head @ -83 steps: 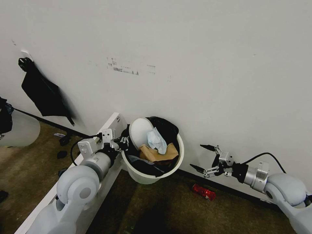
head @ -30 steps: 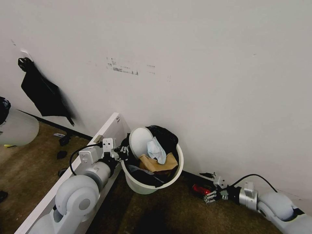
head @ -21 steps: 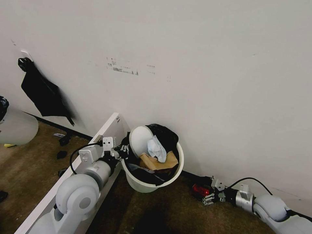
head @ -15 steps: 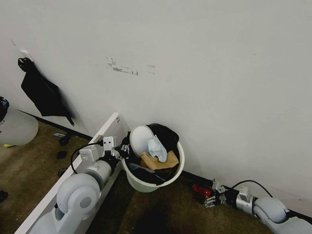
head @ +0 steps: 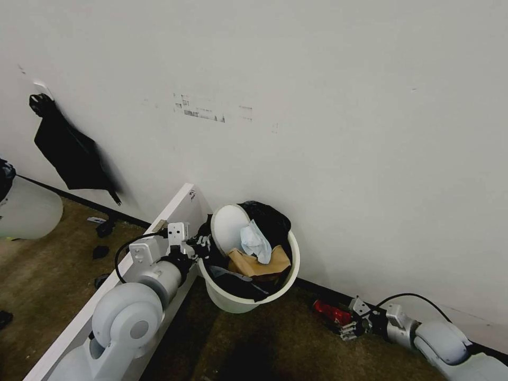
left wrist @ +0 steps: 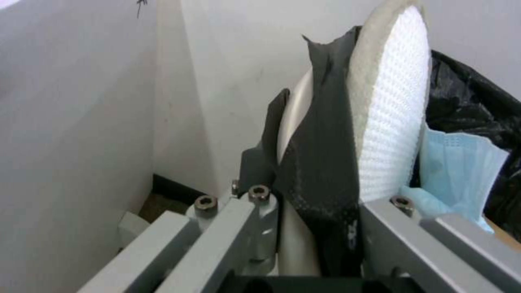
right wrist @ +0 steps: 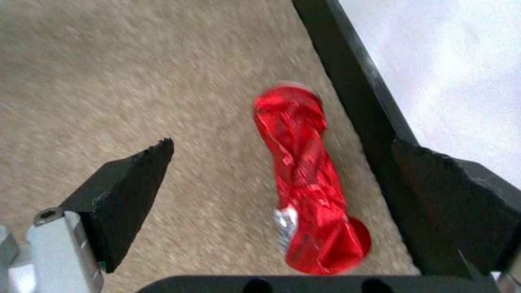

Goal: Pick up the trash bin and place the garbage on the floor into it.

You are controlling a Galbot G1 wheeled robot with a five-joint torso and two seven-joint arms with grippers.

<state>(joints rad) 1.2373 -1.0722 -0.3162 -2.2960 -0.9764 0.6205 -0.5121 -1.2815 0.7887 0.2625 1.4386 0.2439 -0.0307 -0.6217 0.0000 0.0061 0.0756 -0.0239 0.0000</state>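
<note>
Your right pincer is hanging low over the beige-brown carpeted floor, its two black fingers spread wide and gripping nothing. Between them the crushed red metal can is lying flat on the carpet, nearer the finger on the wall side and just beside the black skirting strip. Its long axis is running straight away from the pincer, parallel to that strip, so the fingers are bracketing its narrow width, a good line for closing, in my judgement. Your left pincer is clamping the rim of the small round white plastic trash bin with its black bag liner, holding it raised, to the can's left, already carrying a white slipper.
</note>
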